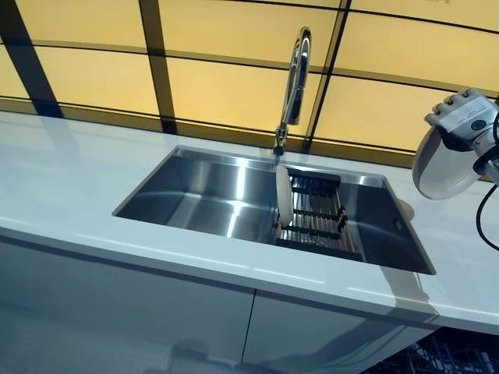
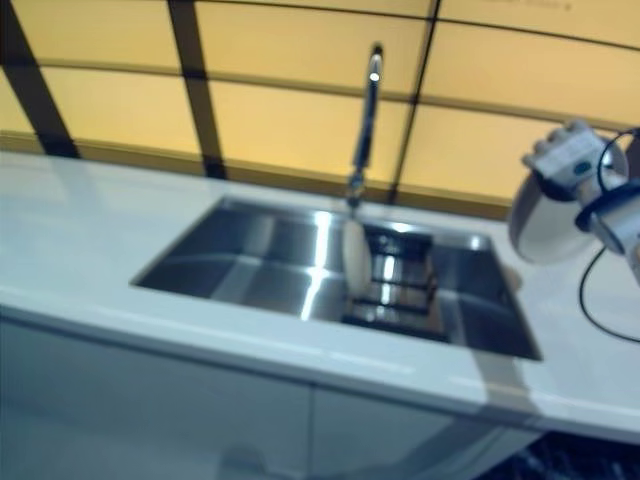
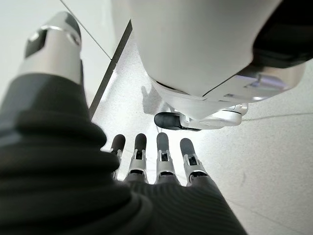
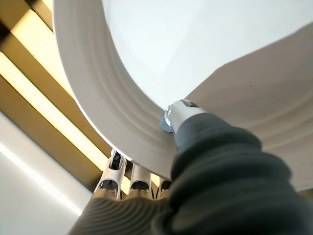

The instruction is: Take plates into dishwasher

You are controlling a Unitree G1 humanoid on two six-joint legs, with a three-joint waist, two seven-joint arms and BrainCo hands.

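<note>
Right hand (image 1: 466,117) pinching white plate (image 1: 440,165) on edge above desk (image 1: 70,187), right of sink (image 1: 195,199); second plate (image 1: 284,195) upright in rack (image 1: 316,214); left hand (image 3: 156,161) spread, idle.

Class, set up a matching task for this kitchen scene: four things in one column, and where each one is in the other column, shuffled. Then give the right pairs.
Things:
1. held plate
2. racked plate
3. faucet
4. dish rack

Places:
A. behind the sink, at its back edge
B. inside the sink, on its right side
C. standing on edge in the rack
D. in the right hand, above the counter

Pairs: 1-D, 2-C, 3-A, 4-B
</note>
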